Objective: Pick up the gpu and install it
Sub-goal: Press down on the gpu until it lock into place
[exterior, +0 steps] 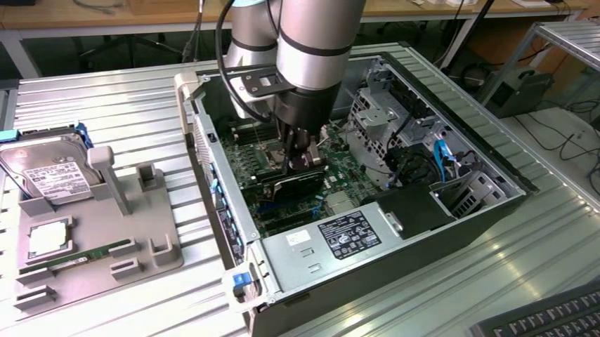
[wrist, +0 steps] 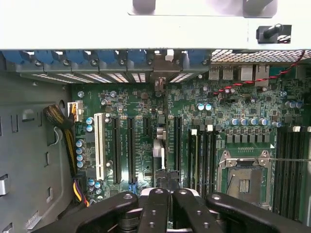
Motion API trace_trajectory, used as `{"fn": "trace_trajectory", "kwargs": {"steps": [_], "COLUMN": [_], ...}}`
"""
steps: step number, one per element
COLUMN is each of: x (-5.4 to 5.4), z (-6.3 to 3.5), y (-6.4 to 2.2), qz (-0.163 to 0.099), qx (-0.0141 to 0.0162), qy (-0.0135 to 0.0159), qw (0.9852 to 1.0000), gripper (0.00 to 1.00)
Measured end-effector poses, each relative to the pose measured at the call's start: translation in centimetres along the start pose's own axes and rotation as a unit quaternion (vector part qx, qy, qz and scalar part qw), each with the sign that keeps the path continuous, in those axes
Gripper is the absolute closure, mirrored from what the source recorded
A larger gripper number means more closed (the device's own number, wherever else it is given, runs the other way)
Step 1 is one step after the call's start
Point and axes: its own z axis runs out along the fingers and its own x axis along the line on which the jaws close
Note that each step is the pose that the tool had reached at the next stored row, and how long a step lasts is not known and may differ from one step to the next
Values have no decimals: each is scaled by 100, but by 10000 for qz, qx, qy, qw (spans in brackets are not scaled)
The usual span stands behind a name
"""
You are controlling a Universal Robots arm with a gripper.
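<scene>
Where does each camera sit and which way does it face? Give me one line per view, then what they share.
Exterior view: off the arm and raised, angled down at the open computer case on the metal table; the arm and gripper reach into it.
Wrist view: on the wrist, looking straight down onto the motherboard; the gripper has its black fingers together.
Shared: the gripper, the motherboard, and the gpu, seen edge-on from the wrist.

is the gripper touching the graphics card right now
Touching. In the exterior view the gripper is shut on the top edge of the graphics card, which stands on edge over the motherboard.
</scene>
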Motion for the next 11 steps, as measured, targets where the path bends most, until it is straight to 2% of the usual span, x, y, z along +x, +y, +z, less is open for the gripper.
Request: {"fn": "trace_trajectory", "kwargs": {"steps": [7, 11], "x": [0, 1], "z": [9, 65], "y": [2, 18], "qz": [0, -2], "qx": [0, 0], "qy": [1, 1], "qw": [10000, 10000], "gripper": [89, 89]}}
